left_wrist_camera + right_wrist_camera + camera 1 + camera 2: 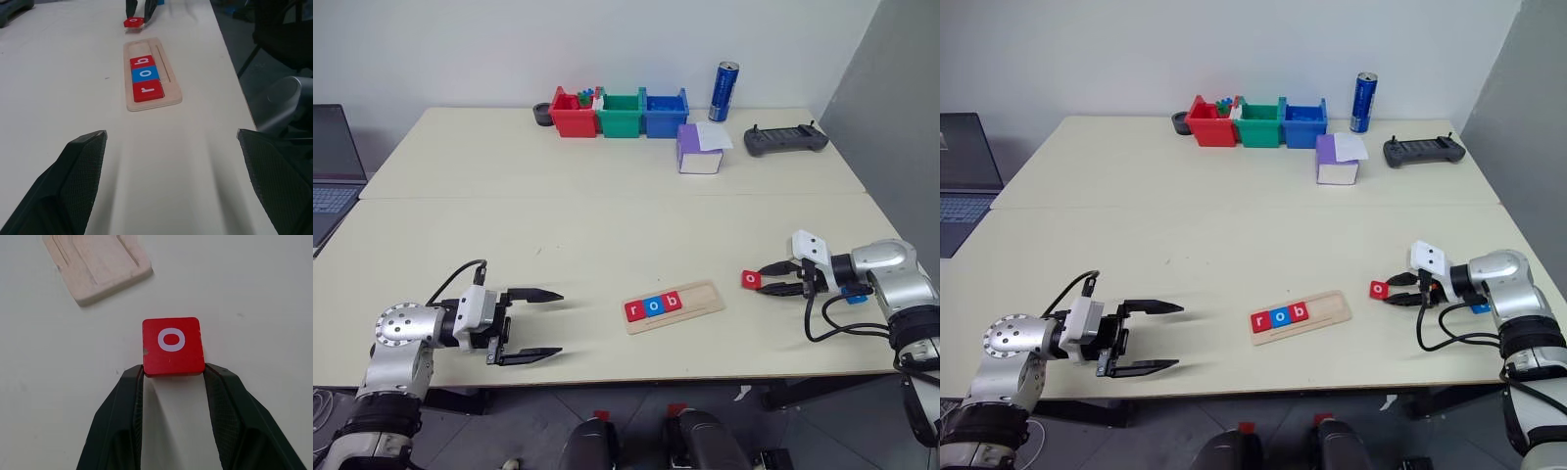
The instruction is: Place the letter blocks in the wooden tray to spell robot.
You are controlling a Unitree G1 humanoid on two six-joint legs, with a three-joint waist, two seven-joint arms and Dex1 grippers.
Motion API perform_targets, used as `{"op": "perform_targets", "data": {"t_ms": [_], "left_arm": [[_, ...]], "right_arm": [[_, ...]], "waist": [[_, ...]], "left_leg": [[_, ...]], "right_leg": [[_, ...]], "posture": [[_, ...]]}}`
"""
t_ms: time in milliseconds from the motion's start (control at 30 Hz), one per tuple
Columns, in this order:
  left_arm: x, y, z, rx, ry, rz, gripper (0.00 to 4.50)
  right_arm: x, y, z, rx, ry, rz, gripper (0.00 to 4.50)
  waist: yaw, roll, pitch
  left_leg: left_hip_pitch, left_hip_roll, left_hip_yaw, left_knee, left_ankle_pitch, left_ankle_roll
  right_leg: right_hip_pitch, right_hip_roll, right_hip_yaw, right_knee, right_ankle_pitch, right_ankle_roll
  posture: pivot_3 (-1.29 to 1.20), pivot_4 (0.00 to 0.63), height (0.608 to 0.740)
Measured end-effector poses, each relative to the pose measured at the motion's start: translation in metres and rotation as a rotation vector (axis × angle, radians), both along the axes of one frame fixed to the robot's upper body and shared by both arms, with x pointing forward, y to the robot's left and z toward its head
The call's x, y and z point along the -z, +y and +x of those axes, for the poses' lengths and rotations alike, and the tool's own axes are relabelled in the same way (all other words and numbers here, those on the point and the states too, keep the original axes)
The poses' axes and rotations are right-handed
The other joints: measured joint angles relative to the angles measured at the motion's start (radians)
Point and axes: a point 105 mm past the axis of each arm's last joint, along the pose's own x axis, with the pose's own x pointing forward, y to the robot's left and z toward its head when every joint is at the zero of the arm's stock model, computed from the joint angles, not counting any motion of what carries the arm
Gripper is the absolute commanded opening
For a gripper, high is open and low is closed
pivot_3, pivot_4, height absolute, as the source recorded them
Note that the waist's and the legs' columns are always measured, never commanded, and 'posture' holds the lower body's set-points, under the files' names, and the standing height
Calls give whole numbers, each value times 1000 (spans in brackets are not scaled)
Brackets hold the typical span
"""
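- The tabletop (pixel 607 215) carried the tray (pixel 695 305) near its front edge.
- The tray held red r (pixel 633 310), blue o (pixel 653 305) and red b (pixel 673 301) at its left end.
- The left gripper (pixel 530 325) hovered with fingers wide apart.
- The right gripper (pixel 172 377) pinched a red o (pixel 172 345), right of the tray.
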Motion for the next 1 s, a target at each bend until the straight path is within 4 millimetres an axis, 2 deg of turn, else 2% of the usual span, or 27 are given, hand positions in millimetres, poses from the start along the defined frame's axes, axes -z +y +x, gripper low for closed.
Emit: {"op": "perform_targets", "data": {"t_ms": [133,200,400,600,1000], "left_arm": [[0,-1,0,1,-1,-1,4500],[1,-2,1,2,0,-3,4500],[4,-7,1,4,2,-19,4500],[8,-4,-2,-22,9,-26,4500],[11,-4,-6,-42,1,-32,4500]], "right_arm": [[-17,28,-12,-126,-25,-20,1457],[-18,37,-14,-157,-31,-31,1457],[3,69,-10,-218,0,-64,1457],[2,82,-5,-255,-17,-93,1457],[11,92,-8,-307,-10,-129,1457]], "waist": [[-1,0,0],[1,0,0],[0,0,0],[0,0,0],[-1,0,0]], "left_leg": [[0,0,0,0,0,0],[0,0,-1,0,0,0],[0,0,0,0,0,0],[-1,0,0,0,1,-1],[0,0,0,0,0,0]], "right_leg": [[0,0,0,0,0,0],[0,0,-1,0,0,0],[0,0,0,0,0,0],[-1,0,0,0,0,0],[-1,0,0,0,0,0]], "posture": [[0,150,740],[0,150,740],[0,150,740],[0,150,740],[0,150,740]]}}
